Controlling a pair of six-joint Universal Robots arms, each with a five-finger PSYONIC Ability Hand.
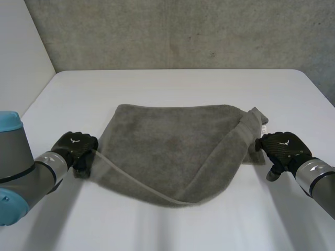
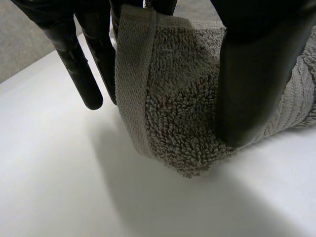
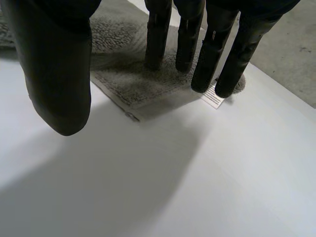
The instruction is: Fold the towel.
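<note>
Towel (image 1: pixel 172 151) lies mid counter (image 1: pixel 172 230); looks soft, floppy, light-ish, best taken at corners. My left hand (image 1: pixel 77 147) pinches its near-left corner btw thumb & fingers. My right hand (image 1: pixel 282 148) is flat, straight fingers pressing its right corner.

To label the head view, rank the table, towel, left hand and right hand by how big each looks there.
1. table
2. towel
3. left hand and right hand: they look about alike, so unranked.

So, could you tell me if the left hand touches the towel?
Touching: the left wrist view shows the left hand pinching the towel corner between thumb and fingers.
</note>
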